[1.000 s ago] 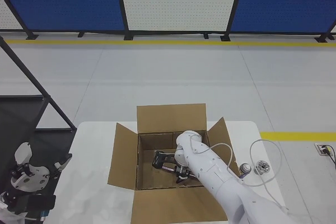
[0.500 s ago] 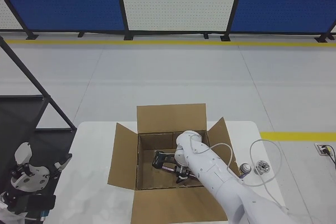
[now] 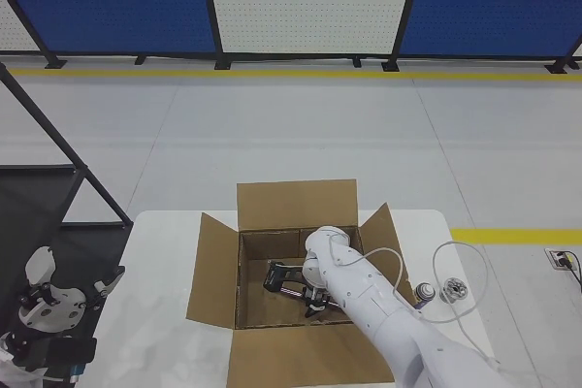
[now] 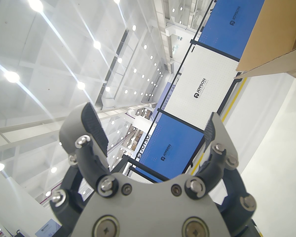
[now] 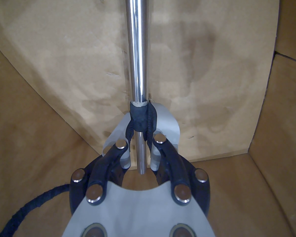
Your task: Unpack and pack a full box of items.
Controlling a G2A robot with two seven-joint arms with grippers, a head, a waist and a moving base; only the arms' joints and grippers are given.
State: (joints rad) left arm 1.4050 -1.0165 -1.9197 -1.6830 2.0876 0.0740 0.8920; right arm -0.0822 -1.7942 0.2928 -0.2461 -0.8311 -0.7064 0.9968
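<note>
A mirror-smooth, glossy metal rod (image 5: 137,38) is pinched between the matt black rubbery pads (image 5: 151,120) of the right gripper (image 5: 141,120), backed by its dull grey metal plate (image 5: 138,213) with shiny screws (image 5: 182,193), inside the box (image 5: 64,50) of matt, faintly creased brown cardboard.

Brown box (image 3: 296,204), silver rod (image 5: 137,38)

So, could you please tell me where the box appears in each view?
Top view: box at centre, flaps open, right arm inside.
Left wrist view: a flap beyond the open left end effector.
Right wrist view: its walls surround the right end effector, shut on a rod.
Shared landmark: blue panels, top and left wrist views.
</note>
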